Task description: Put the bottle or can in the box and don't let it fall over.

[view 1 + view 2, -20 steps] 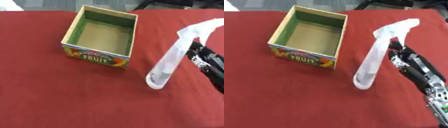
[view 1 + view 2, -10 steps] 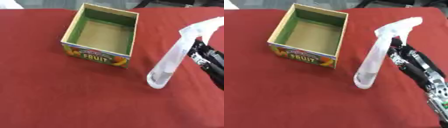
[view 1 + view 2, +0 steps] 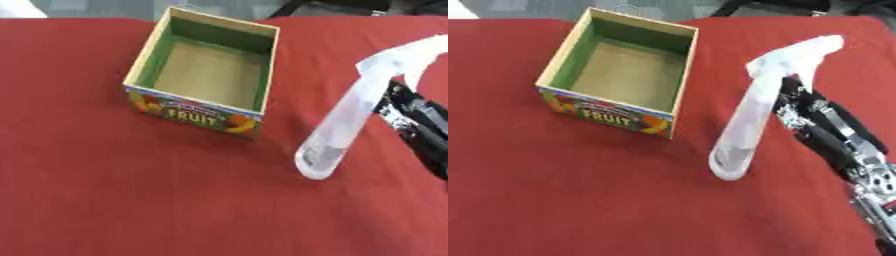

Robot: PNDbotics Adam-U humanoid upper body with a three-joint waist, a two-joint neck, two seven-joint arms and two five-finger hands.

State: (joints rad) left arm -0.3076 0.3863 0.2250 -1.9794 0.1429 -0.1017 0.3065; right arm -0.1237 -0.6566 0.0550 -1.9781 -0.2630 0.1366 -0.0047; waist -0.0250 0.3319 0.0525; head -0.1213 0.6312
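While the fruit box [image 3: 619, 87] is sitting empty at upper left, the clear spray bottle [image 3: 754, 117] is standing right of centre, outside it. The right hand [image 3: 802, 112] is resting against its neck; whether the fingers are curling round it cannot be told.

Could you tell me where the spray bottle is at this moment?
The spray bottle stands on the red table right of the fruit box, outside it, with the right hand against its right side.

A clear spray bottle [image 3: 350, 120] stands on the red tablecloth [image 3: 131, 200] right of the open fruit box [image 3: 206, 80], apparently touched by the right hand [image 3: 416, 125].
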